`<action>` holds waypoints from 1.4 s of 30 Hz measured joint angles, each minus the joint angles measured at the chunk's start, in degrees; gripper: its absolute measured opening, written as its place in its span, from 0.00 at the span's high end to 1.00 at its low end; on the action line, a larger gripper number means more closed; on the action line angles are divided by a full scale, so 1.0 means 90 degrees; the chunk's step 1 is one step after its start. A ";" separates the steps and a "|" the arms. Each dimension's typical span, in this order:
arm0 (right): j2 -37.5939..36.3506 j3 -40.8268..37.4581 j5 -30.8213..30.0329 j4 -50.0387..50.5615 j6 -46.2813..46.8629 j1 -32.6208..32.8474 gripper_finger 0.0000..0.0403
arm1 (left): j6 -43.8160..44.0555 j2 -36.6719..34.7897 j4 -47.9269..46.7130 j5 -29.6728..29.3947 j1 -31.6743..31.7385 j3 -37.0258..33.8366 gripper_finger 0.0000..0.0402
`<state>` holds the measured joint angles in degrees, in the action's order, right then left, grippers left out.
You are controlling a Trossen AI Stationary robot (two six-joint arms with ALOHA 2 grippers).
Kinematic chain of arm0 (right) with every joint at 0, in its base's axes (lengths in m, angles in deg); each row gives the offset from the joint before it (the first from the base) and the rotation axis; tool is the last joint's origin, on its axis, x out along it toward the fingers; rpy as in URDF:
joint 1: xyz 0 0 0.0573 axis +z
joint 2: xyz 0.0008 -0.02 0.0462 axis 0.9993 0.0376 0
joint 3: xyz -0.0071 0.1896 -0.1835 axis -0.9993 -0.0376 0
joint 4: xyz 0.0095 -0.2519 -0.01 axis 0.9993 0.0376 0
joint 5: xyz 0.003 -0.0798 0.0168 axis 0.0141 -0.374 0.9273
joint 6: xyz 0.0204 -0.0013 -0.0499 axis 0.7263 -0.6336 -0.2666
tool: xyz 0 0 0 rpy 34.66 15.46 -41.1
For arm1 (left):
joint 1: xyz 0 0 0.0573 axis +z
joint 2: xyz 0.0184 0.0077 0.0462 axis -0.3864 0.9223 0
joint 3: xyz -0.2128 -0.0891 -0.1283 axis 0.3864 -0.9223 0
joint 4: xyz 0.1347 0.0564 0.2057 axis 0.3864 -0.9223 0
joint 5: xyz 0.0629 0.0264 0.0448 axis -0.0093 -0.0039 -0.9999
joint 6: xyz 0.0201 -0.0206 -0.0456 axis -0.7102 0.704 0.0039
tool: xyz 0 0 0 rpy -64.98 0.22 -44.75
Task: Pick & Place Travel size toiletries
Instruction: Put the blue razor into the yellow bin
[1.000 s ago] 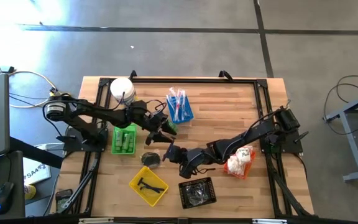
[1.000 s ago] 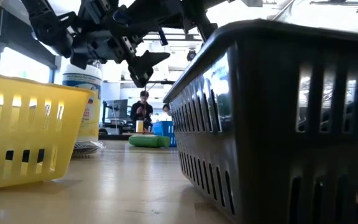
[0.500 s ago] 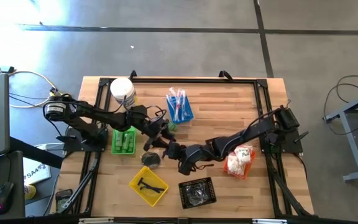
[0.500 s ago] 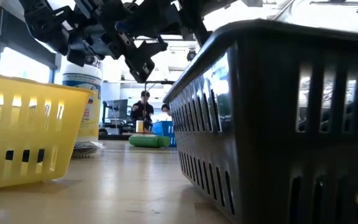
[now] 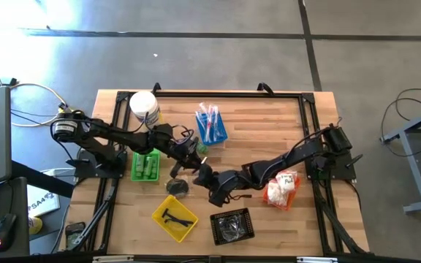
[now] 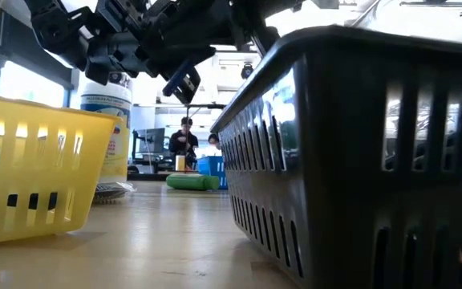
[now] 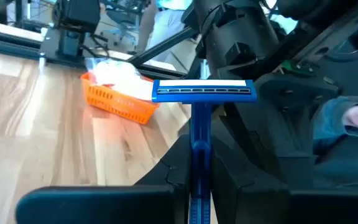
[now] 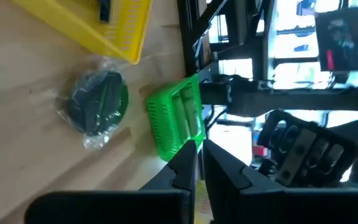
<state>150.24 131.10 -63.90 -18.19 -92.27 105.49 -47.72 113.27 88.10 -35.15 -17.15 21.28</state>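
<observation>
Blue razor clamped upright in left hand, right hand pinched closed beside it.

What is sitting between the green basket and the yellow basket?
A round dark item in a crinkly clear wrapper lies between the green slotted plastic tray and the yellow slotted plastic tray. The right wrist view shows it best.

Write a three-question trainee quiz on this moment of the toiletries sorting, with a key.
1. True or false: the left gripper holds a blue razor.
2. Which tray holds the white sachets? A green, B orange, C black.
3. Fill in: the black T-shaped piece lies in the ___ tray.

Key: 1 true. 2 B. 3 yellow.
</observation>
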 joint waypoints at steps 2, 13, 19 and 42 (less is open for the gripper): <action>0.0002 -0.0005 0.0049 -0.0033 0.0394 -0.0002 0.97 | -0.0069 0.0000 -0.0021 -0.0044 0.0002 0.0000 0.93; -0.0296 -0.0099 0.0674 0.0241 0.3278 0.0024 0.99 | -0.0917 -0.0777 -0.0339 -0.0267 0.0002 -0.0203 0.93; -0.0676 -0.0557 0.0430 -0.0859 0.4579 -0.0010 0.99 | -0.1379 -0.2064 -0.0356 -0.0674 0.0000 -0.0805 0.93; -0.0772 -0.0721 0.2146 -0.2031 0.9156 -0.1514 0.43 | -0.3882 -0.3026 -0.0262 -0.2564 -0.1122 -0.0869 0.93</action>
<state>143.28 124.61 -44.58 -36.47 -9.87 91.86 -82.65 86.04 85.74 -58.23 -27.24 13.45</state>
